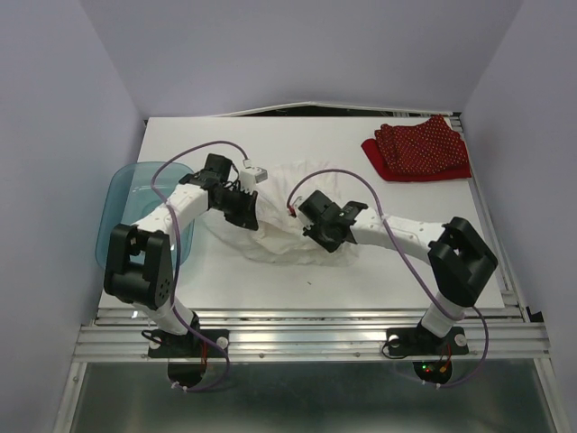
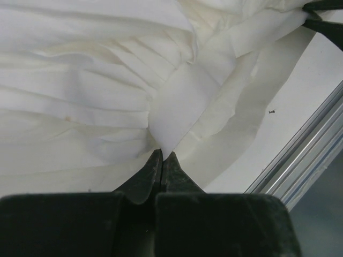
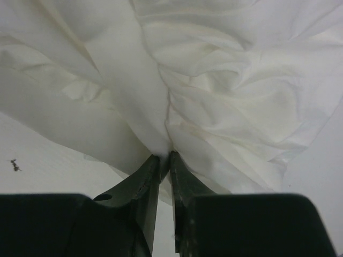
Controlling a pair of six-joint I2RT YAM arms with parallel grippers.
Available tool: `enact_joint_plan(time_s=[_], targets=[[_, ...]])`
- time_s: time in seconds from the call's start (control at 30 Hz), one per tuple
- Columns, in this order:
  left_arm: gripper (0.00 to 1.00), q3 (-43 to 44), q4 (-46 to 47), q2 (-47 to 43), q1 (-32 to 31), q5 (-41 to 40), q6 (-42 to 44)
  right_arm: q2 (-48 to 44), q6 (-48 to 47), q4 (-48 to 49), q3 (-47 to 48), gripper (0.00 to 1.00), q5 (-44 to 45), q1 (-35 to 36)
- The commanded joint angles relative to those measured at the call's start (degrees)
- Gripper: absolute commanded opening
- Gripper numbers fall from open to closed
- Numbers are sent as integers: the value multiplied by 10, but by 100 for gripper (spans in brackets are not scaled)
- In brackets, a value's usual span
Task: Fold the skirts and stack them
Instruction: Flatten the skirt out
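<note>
Left gripper [image 2: 162, 159] and right gripper [image 3: 165, 159] pinch white skirt [image 1: 276, 233] (bunched between them).

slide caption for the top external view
Left gripper and right gripper each pinch the white skirt mid-table; red polka-dot skirt lies far right, teal tub at left edge.

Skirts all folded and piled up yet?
Not yet. The red skirt already lies folded at the back right. The white skirt is in hand: the left gripper and the right gripper each pinch its cloth, and it is bunched up, unfolded. Left to do: fold it and stack the two skirts together.
</note>
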Motion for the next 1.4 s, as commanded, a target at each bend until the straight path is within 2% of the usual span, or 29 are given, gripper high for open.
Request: enact_joint_plan(time_s=[0.0,0.03,0.07,0.13,0.33,0.37,0.47,0.53,0.6,0.63,0.67,0.7,0.73,0.77,0.8,0.87,0.9,1.0,1.07,1.1,1.23,1.37], targets=[[0,29,-17,-29,10,-3,10,-22,-11,21,-24,15,77,6],[0,36,-21,-29,12,-5,16,-25,-14,24,-26,11,83,6],[0,42,-27,-32,12,-17,20,-31,-17,28,-24,1,93,-1],[0,74,-34,-35,12,-38,29,-54,-38,32,-11,1,93,-24],[0,245,-73,-27,12,-137,52,-103,-120,41,135,1,-5,-191],[0,273,-80,-23,12,-147,53,-110,-129,39,159,1,-46,-206],[0,386,-85,-19,11,-153,44,-115,-148,36,254,1,-89,-233],[0,449,-74,-23,10,-151,25,-112,-118,40,332,1,-95,-234],[0,454,-45,-49,-1,-130,22,-94,-95,7,386,1,-150,-234],[0,433,-40,-59,-32,-122,36,-85,-67,-14,436,1,-185,-234],[0,416,-40,-79,-56,-114,46,-77,-56,-40,454,1,-247,-226],[0,397,-45,-89,-85,-93,59,-68,-46,-74,464,1,-267,-217],[0,356,-50,-99,-116,-81,91,-62,-39,-84,456,1,-288,-208],[0,334,-58,-119,-184,-73,102,-65,-36,-89,440,1,-338,-190],[0,296,-60,-128,-214,-59,114,-74,-35,-85,420,1,-357,-181],[0,274,-68,-141,-253,-49,130,-99,-24,-84,377,1,-390,-166],[0,271,-72,-140,-251,-56,129,-103,-18,-85,372,1,-391,-166],[0,277,-44,-147,-181,-82,91,-117,-25,-79,372,1,-286,-183],[0,285,9,-145,-103,-68,43,-120,-17,-60,376,1,-228,-221],[0,308,22,-138,-29,-70,1,-118,-11,-45,389,1,-218,-262],[0,378,41,-88,101,-100,-72,-91,-5,-21,438,1,-142,-338],[0,400,20,-68,124,-91,-56,-73,-5,-16,482,1,-136,-366]])
